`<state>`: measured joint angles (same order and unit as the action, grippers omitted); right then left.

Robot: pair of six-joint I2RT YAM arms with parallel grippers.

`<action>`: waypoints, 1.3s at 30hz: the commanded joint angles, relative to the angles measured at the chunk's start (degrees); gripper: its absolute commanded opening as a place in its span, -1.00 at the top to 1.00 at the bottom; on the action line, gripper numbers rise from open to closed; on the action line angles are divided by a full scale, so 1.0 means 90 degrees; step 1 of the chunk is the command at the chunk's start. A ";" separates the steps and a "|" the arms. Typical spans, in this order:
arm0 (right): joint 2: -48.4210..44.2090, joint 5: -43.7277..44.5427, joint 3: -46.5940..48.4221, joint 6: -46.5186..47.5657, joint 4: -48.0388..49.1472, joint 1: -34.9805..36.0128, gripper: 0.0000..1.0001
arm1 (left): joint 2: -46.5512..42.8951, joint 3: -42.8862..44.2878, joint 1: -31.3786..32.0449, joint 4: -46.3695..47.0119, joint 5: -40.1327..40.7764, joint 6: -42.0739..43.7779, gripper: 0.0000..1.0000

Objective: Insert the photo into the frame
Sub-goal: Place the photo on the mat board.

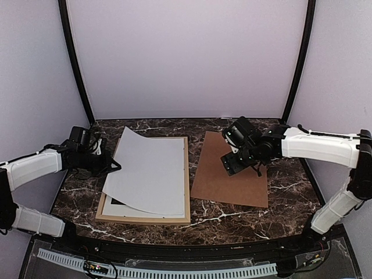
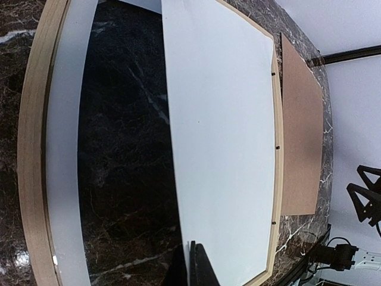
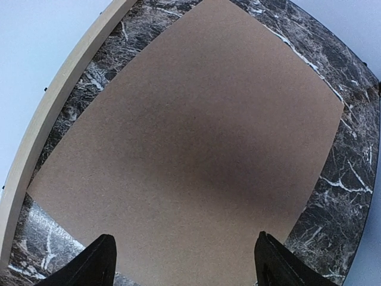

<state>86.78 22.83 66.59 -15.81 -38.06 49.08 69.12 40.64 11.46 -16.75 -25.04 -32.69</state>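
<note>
The photo [image 1: 148, 171] shows only a plain white side and lies slanted over the frame [image 1: 142, 219], a thin light-wood rectangle on the marble table. Its left edge is lifted, pinched in my left gripper [image 1: 116, 167], which is shut on it. In the left wrist view the photo [image 2: 220, 131] stretches away from the left gripper [image 2: 191, 245] above the frame [image 2: 33, 149]. My right gripper [image 1: 235, 163] hovers open over the brown backing board [image 1: 229, 171]. In the right wrist view the right gripper [image 3: 184, 235] has nothing between its fingers and the board [image 3: 196, 137] lies beneath.
A white mat border [image 2: 62, 149] with a dark window lies inside the frame under the photo. The frame's wooden right side [image 3: 59, 107] runs close to the board's left edge. Purple walls and black poles enclose the table at the back and sides.
</note>
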 commanded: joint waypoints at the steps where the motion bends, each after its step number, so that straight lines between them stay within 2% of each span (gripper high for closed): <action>1: -0.0105 -0.0395 -0.0129 -0.0156 0.0433 -0.0079 -0.63 | -0.0173 -0.0165 -0.0024 0.0158 -0.0254 -0.0184 1.00; 25: -0.0083 -0.0514 -0.0477 -0.0167 0.0709 -0.0227 -0.62 | -0.0277 -0.0507 -0.0015 0.0202 -0.0045 -0.0259 1.00; 39: -0.0005 -0.0562 -0.0539 -0.0167 0.0765 -0.0248 -0.62 | -0.0112 -0.0512 -0.0014 0.0258 0.0047 -0.0173 0.71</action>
<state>86.78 17.96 62.39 -16.69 -32.69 47.29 67.81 36.99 11.46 -15.00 -25.21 -35.05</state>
